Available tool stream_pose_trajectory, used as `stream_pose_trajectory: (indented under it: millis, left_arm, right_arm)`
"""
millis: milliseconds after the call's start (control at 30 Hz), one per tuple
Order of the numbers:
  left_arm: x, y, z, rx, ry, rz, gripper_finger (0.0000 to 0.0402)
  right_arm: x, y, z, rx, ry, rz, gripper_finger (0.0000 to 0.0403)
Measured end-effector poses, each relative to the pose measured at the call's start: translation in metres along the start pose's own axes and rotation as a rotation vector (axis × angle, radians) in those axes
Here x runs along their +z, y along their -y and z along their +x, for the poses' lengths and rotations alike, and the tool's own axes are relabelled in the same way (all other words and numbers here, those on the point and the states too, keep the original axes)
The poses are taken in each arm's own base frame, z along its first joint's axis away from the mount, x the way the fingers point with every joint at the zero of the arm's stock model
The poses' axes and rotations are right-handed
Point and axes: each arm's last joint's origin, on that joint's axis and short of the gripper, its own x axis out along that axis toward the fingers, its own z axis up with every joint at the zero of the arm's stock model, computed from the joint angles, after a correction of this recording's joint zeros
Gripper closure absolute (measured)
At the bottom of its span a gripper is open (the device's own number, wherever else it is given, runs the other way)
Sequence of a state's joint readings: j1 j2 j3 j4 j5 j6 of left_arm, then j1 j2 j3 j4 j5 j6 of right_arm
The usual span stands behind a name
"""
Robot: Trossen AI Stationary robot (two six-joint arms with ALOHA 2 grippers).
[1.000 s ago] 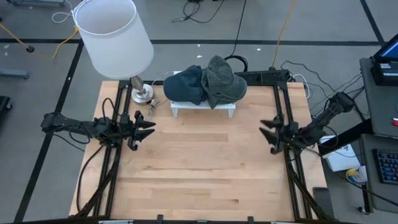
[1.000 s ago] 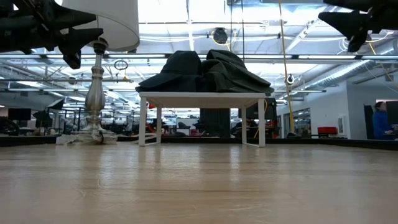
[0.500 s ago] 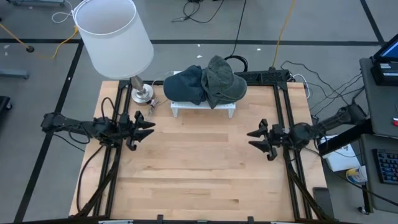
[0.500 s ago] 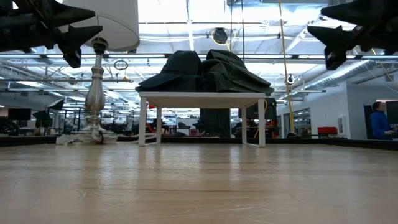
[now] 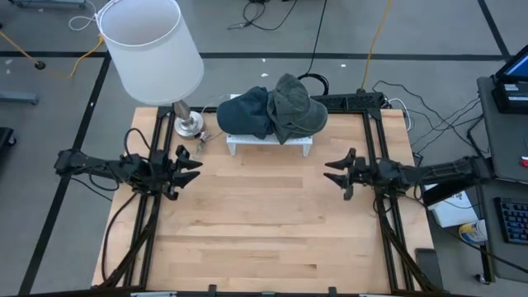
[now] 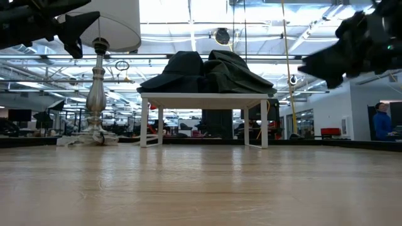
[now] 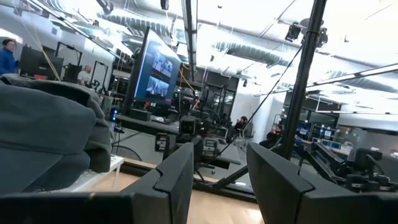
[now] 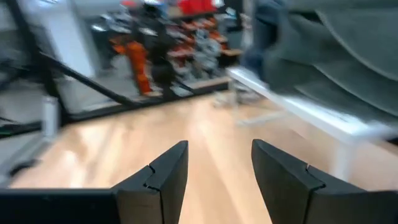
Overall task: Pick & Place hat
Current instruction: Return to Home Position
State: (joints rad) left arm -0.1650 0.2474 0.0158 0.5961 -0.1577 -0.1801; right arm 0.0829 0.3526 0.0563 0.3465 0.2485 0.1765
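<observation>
A dark blue cap and a dark grey-green cap are sitting piled on the white shelf (image 5: 271, 146) at upper centre. The left gripper (image 5: 193, 165) and right gripper (image 5: 332, 172) are hovering mid-frame, fingers parted, empty.

The shelf (image 5: 270, 142) stands at the middle of the table's (image 5: 264, 239) far edge, with the caps (image 5: 272, 111) piled on it and the lamp (image 5: 188, 124) beside it in the far left corner. My left gripper (image 5: 193, 162) hangs by the left edge and my right gripper (image 5: 331, 172) by the right edge, well apart, both nearer than the shelf.
</observation>
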Motion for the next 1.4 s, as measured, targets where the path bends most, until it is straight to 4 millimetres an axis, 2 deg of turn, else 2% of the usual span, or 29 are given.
stream_pose_trajectory:
  millis: [233, 433, 733, 1400]
  left_arm:
    - [-0.005, -0.002, 0.0, 0.037, -0.049, 0.028, 0.025]
    - [-0.013, -0.005, -0.001, 0.106, -0.127, 0.04, 0.025]
    - [-0.028, -0.011, -0.005, 0.238, -0.262, 0.067, 0.025]
    - [-0.032, -0.012, -0.007, 0.248, -0.308, 0.058, 0.025]
  right_arm:
    - [-0.011, 0.014, -0.001, -0.232, -0.093, -0.012, 0.0234]
    - [-0.019, 0.021, -0.002, -0.293, -0.18, -0.057, 0.0234]
    - [-0.024, 0.026, -0.004, -0.334, -0.235, -0.058, 0.0234]
    - [-0.018, 0.026, -0.002, -0.33, -0.176, -0.045, 0.0234]
